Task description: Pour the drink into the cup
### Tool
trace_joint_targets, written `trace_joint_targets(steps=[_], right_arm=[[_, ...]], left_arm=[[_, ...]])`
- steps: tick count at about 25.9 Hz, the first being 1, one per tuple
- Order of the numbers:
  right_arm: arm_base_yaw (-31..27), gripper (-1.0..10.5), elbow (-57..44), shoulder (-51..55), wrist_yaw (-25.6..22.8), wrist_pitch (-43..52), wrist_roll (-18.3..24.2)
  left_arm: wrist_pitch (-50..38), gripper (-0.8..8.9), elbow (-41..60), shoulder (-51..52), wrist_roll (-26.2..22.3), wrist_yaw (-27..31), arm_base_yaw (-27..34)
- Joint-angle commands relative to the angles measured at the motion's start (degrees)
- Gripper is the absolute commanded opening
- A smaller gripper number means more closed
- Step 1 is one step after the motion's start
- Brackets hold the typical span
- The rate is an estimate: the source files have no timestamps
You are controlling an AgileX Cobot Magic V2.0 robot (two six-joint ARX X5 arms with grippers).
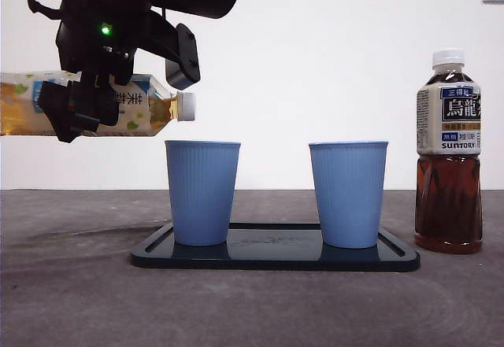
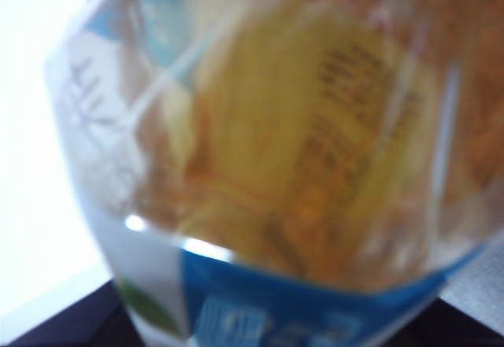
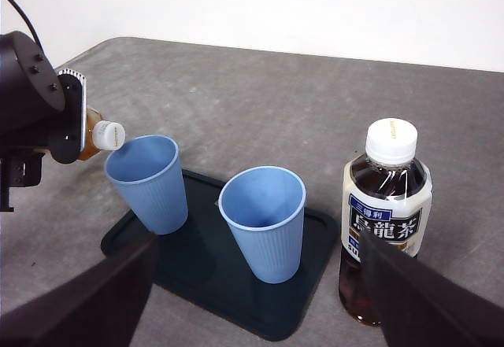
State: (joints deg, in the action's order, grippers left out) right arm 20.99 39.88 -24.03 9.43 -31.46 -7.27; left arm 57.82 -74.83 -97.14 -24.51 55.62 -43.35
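Your left gripper (image 1: 83,99) is clamped on the green tea bottle (image 1: 146,105), holding it in the air. The bottle's long axis lies level, its white cap (image 1: 186,105) still on and pointing toward the near blue cup (image 1: 202,192), just above that cup's rim. Both this cup and the second blue cup (image 1: 348,193) stand upright on the black tray (image 1: 276,257). A capped oolong bottle (image 1: 448,154) stands beside the tray. Your right gripper (image 3: 256,300) waits with its jaws spread wide, empty.
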Motion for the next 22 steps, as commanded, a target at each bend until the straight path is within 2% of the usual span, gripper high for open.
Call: trace_joint_targets(steps=[1,19,22], right_arm=[[0.31,4.1,0.72,-0.11,0.24,0.57,0.68],[0.31,4.1,0.72,-0.11,0.24,0.55,0.68],[0.31,4.1,0.72,-0.11,0.22,0.55,0.70]], left_arm=[[0.13,2.47,-1.64,-0.83,1.25,2.05,-0.11],[1.29,2.48,-1.64,-0.83,1.70,2.05,0.00],[1.01,2.48,-1.68,-0.81,5.25,2.03,-0.02]])
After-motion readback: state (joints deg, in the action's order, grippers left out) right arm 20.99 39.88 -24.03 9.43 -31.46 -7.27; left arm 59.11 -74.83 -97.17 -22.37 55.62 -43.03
